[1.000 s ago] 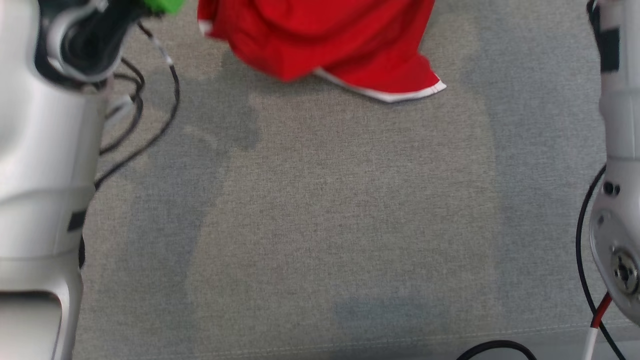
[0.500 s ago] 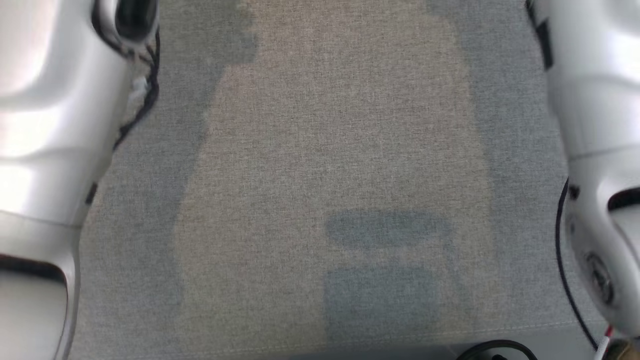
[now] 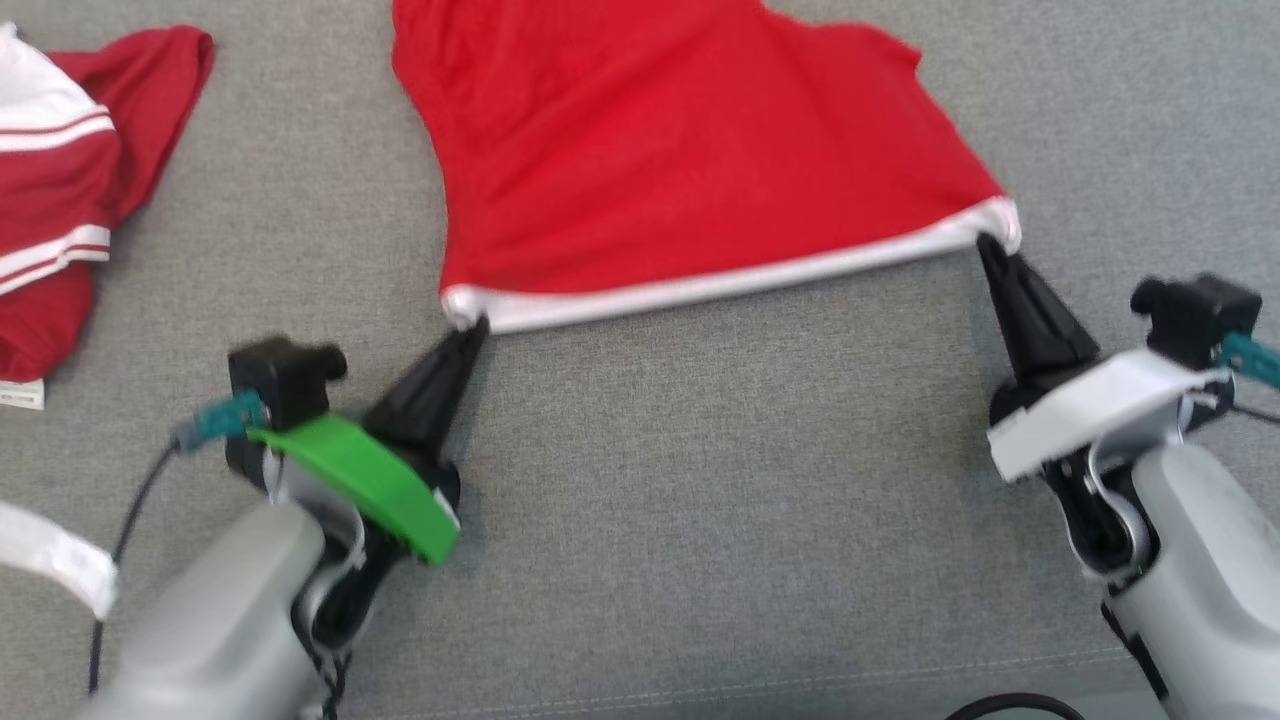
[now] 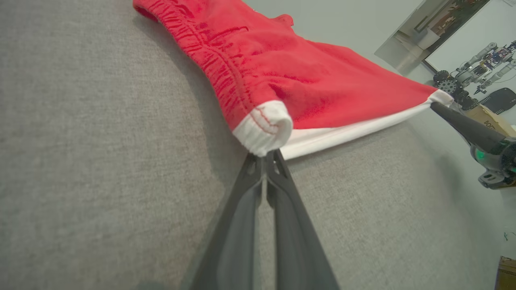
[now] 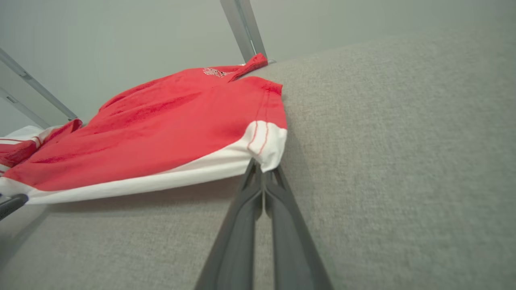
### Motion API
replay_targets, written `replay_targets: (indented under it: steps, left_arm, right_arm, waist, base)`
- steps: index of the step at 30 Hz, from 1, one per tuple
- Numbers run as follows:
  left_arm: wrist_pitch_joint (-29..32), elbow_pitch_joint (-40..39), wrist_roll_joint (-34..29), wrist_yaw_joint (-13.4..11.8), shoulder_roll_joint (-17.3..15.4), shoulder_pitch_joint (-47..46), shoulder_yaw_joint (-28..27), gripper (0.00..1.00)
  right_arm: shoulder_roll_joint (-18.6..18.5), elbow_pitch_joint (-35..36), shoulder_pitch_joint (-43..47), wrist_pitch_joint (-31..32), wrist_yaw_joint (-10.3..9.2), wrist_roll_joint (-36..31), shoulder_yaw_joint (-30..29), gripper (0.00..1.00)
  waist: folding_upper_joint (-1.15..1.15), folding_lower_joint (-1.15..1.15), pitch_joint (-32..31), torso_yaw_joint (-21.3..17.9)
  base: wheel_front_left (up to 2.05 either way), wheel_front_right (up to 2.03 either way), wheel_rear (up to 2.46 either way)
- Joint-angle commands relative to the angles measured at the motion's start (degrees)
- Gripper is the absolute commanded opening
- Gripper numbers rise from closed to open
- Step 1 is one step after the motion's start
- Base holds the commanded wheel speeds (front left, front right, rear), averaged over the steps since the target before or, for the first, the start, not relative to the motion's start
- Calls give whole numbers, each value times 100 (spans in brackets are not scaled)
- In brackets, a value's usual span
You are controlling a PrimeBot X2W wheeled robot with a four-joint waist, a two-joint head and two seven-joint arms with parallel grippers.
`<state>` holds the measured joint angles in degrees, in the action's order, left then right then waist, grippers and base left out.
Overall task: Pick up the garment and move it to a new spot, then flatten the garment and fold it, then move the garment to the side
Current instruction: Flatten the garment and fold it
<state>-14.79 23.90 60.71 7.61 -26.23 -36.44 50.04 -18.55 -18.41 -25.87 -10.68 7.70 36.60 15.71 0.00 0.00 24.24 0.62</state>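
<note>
A red garment (image 3: 680, 160) with a white hem lies spread on the grey fabric surface (image 3: 700, 480), its hem stretched taut between my two grippers. My left gripper (image 3: 475, 328) is shut on the hem's left corner, seen close in the left wrist view (image 4: 264, 153). At the hem's right corner my right gripper (image 3: 985, 240) is shut on the garment (image 5: 161, 125), its tips (image 5: 262, 167) pinching the white band. The right gripper (image 4: 437, 108) also appears at the far corner in the left wrist view.
A second red and white striped garment (image 3: 70, 180) lies crumpled at the far left of the surface. A white strip (image 3: 55, 555) sits at the lower left edge. A black cable (image 3: 1010, 703) runs along the front edge of the surface.
The head camera has stayed put, while both arms have moved down. Both grippers and the garment's stretched hem have come into view, where before only pale arms and bare fabric showed.
</note>
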Motion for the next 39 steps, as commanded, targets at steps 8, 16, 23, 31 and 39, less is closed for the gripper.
replay_targets:
  steps: [8, 16, 23, 31, 39]
  left_arm:
    - [-41, -386, 415, -579, -32, 2337, -10, 0]
    - [60, -1942, 1003, -1219, -242, 3372, -204, 0]
    - [826, -2992, 1802, -1466, -91, 2474, -710, 0]
    - [1619, -2127, 2098, -1873, 333, 496, -1185, 0]
    - [1956, -272, 1946, -1816, 1253, -855, -926, 0]
  right_arm:
    - [-505, 1417, 2467, 628, -63, 17, -507, 0]
    - [-66, 3344, 4303, 1491, -59, -111, -1466, 0]
    - [-53, 3179, 2503, 2455, -30, -203, -1500, 0]
    - [-10, 1531, -646, 3333, -33, -763, -1542, 0]
    - [122, -103, -2222, 3170, -30, -1281, -1299, 0]
  waist:
    - [0, 0, -1357, 23]
    - [0, 0, -1601, 215]
    - [0, 0, -836, 595]
    - [0, 0, 387, 1076]
    - [0, 0, 718, 1553]
  base:
    - [0, 0, 0]
    - [0, 0, 0]
    - [0, 0, 0]
    - [0, 0, 0]
    - [0, 0, 0]
